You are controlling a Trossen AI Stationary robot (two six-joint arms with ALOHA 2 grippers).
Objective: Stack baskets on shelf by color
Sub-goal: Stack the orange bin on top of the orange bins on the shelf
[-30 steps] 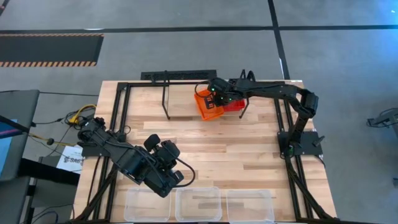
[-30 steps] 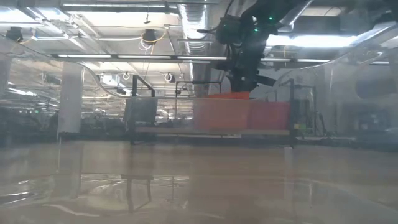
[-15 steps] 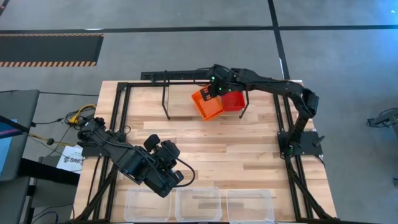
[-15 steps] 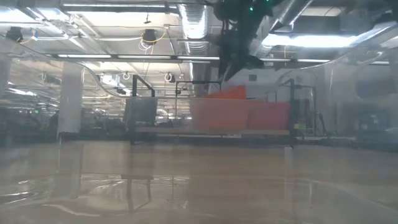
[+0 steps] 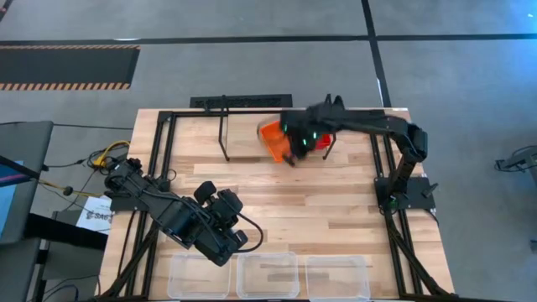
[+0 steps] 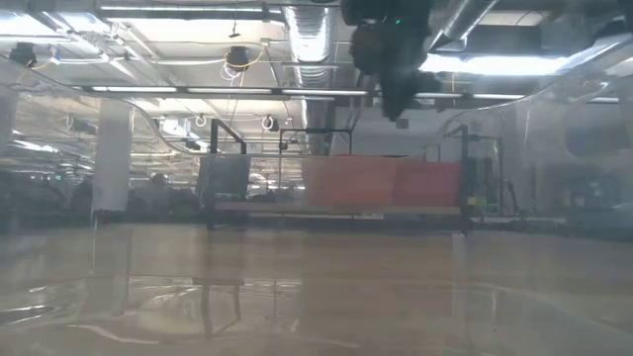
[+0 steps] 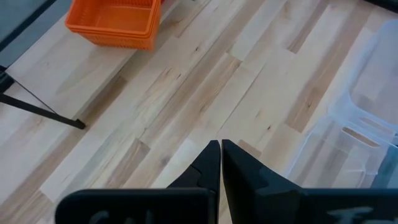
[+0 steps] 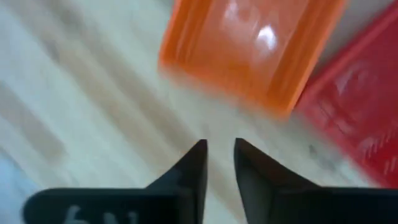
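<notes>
Right gripper (image 8: 219, 163) is up over the far middle of the desk (image 5: 277, 193), fingers a little apart with nothing between them. Just past it the orange baskets (image 8: 249, 46) sit on the wood with the red baskets (image 8: 360, 106) touching on their right, both on top of the raised wooden shelf, as far as I can make out through the arm. Left gripper (image 7: 221, 163) hangs over the near left part of the desk, fingers pressed together on nothing. Three clear baskets (image 5: 268, 275) sit in a row along the near edge.
</notes>
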